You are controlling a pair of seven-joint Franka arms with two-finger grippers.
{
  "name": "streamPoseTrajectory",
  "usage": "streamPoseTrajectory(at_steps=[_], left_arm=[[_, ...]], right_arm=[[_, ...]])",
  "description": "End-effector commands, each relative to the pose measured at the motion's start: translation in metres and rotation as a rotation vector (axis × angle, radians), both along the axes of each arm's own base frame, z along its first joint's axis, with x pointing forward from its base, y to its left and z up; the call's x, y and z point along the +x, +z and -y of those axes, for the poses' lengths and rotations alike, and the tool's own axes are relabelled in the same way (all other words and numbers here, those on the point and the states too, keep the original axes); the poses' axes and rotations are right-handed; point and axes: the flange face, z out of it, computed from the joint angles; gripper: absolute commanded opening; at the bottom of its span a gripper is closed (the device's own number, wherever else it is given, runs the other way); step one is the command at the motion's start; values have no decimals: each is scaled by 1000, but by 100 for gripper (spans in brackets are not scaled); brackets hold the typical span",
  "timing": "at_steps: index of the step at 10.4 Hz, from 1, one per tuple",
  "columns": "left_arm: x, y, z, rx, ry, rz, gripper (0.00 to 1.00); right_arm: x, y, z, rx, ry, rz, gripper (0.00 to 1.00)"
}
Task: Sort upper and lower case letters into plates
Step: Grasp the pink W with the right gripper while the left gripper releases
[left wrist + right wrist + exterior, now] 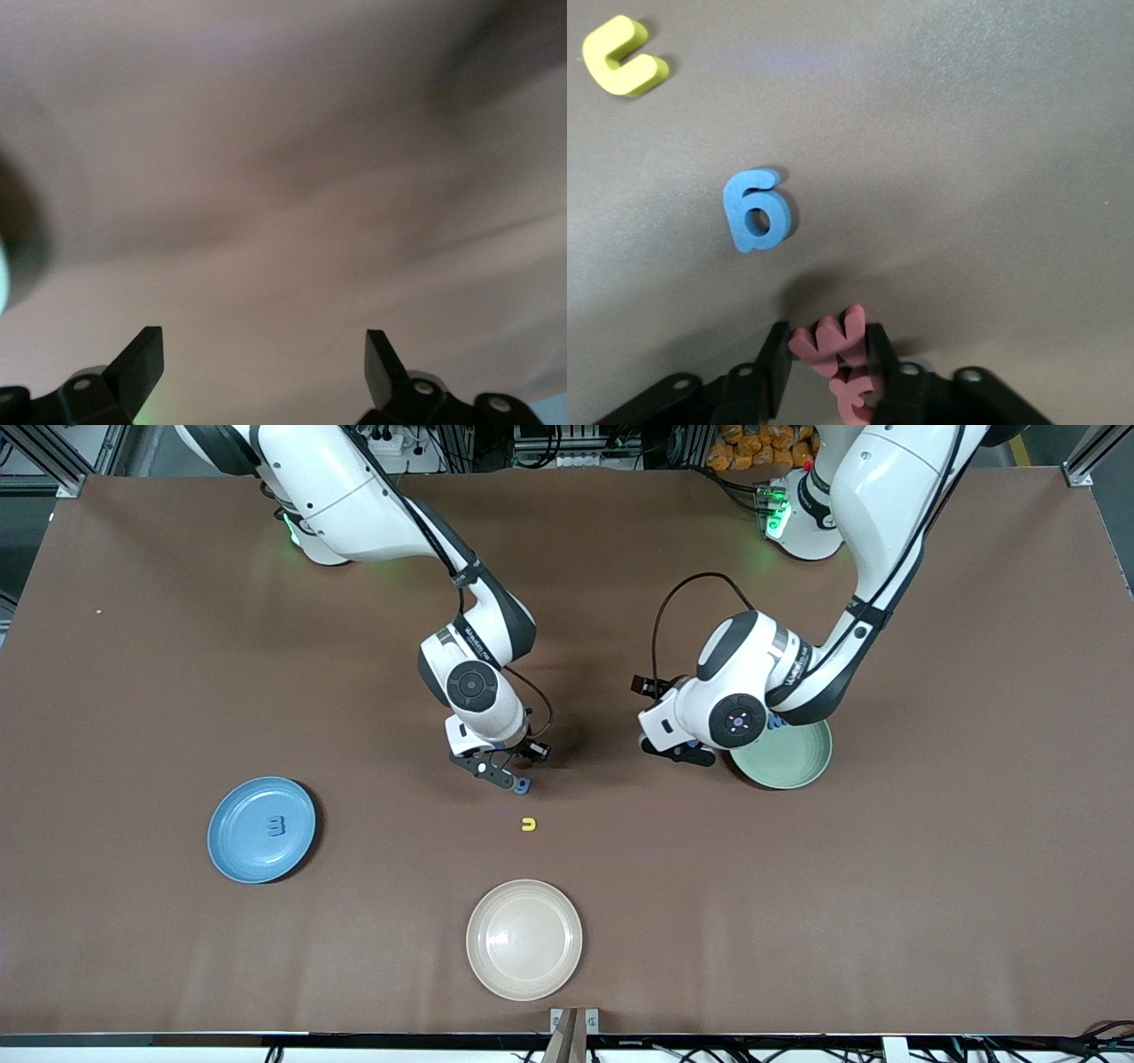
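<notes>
— Where did we see the letters?
— A red letter (837,341) sat clamped in the right gripper (828,363), low over the table (133,691); blue (755,211) and yellow (529,825) ones lay near it, another (277,826) in the blue plate (232,856).
— And the left gripper (264,365)?
— We saw it spread wide and holding nothing, beside the green plate (802,766).

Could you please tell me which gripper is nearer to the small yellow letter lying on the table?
Right. The right gripper is low over the table just beside the yellow letter, gripping a red letter. The left gripper is moving by the mint green plate, farther off.
</notes>
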Motion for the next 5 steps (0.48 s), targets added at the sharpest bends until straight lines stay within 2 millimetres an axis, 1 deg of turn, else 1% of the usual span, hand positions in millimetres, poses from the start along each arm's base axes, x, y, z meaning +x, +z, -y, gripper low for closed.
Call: streamPoseTrajectory(at_steps=[1,2,3,4,5], left_arm=[[-7,1,54,1,42,-3,100],[-6,4,71,-14,58,22,100],[-8,2,83,-37,67,53,100],[-8,0,89,-49,81,73,100],[-8,-2,91,-55,84,80,100]], right_arm=[[-5,-9,1,-17,-15,-1,0],[-1,-3,5,-17,-14,1,0],[6,8,10,-11,-20,10,0],[26,25,31,-3,-34,36,0],[49,47,63,3,-12,48,0]])
